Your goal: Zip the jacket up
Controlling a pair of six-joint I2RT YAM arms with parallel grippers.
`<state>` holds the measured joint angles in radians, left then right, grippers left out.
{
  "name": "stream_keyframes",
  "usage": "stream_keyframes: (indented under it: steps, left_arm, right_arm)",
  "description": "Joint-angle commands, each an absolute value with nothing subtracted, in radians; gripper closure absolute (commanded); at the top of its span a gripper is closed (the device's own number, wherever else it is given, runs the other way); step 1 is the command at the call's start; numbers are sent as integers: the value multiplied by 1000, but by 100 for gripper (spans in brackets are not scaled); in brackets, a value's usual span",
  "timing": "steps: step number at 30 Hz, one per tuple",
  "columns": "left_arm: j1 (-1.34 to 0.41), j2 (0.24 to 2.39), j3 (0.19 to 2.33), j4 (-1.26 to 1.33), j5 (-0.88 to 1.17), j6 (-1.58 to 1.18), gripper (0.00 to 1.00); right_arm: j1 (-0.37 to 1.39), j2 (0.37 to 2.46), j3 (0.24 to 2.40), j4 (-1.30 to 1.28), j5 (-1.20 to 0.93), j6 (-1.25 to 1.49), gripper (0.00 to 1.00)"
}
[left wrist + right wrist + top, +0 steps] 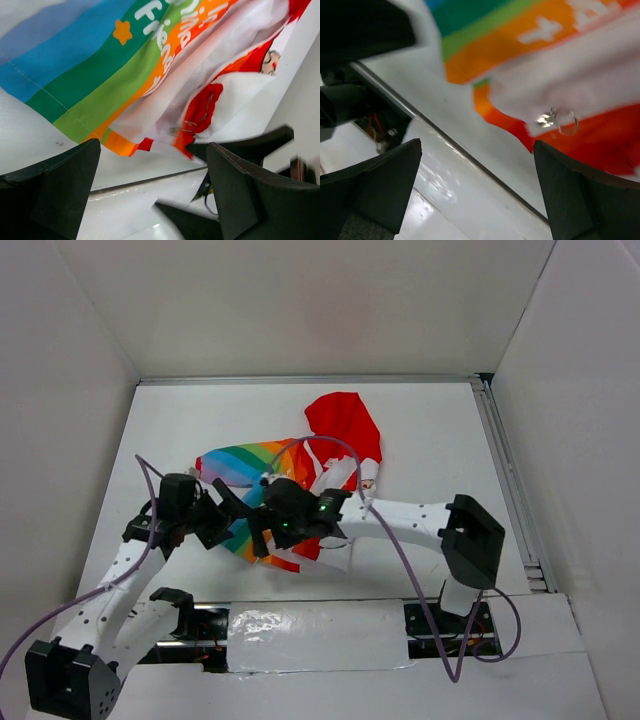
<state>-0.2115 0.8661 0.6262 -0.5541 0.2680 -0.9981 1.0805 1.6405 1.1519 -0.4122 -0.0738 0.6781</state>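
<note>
Two grippers are hanging open and holding nothing: the left gripper [152,146] and the right gripper [477,146], by the bottom edge of the jacket [270,465], which is lying mid-table [200,420]. I think the tiny zipper pull [557,120] could be slipping out of a pinch if the soft cloth is bunching up.

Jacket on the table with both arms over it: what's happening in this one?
Two robot arms are at the bottom hem of a small rainbow-and-white hooded jacket lying on the white table. The left gripper and the right gripper are both open and hold nothing, pointed at the hem from close by. The front looks not yet zipped at the bottom. The metal zipper pull shows in the right wrist view, ungrasped.
</note>
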Motion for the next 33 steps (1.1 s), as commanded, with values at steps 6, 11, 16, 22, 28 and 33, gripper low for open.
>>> stream_keyframes:
  steps: [6, 11, 16, 22, 28, 33]
  left_arm:
    - [-45, 801, 584, -563, 284, -1031, 1]
    - [-23, 842, 588, -497, 369, -931, 1]
    - [-66, 903, 588, -384, 515, -838, 1]
    - [-217, 997, 617, -328, 499, -810, 1]
    - [-330, 1112, 641, -336, 405, -830, 1]
    - [-351, 1178, 646, -327, 399, -834, 1]
  right_arm:
    - [1305, 1836, 1503, -635, 224, 586, 0]
    - [1287, 1663, 1321, -601, 265, 673, 0]
    - [1223, 1436, 1111, -600, 255, 830, 0]
    - [1089, 1480, 911, -425, 25, 835, 3]
    - [1031, 1626, 946, -451, 27, 840, 23]
    - [898, 1709, 953, -612, 196, 940, 56]
